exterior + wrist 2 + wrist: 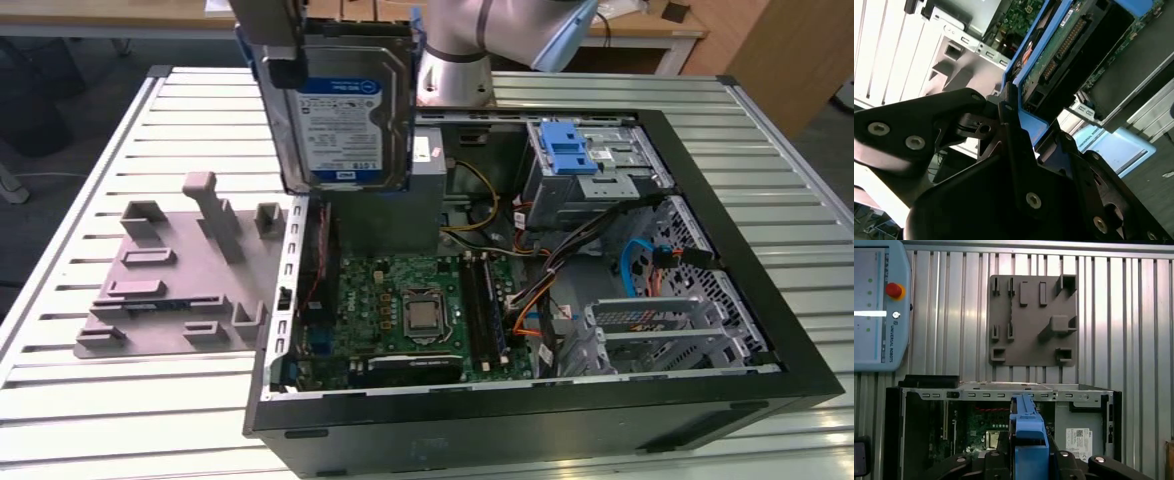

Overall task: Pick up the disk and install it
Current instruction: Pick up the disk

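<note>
Slatted table (134,420), grey tray (174,290), open computer case (534,425)

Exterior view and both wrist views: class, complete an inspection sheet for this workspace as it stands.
Surface: slatted metal table carrying an open computer case.
Job's things: the disk held upright above the case, not yet installed.
Clutter: grey slotted tray beside the case; control pendant on the table.
Claw: claw shut on the disk.
Cables: coloured wires and a blue cable inside the case.
Surroundings: wooden furniture behind the table.
</note>
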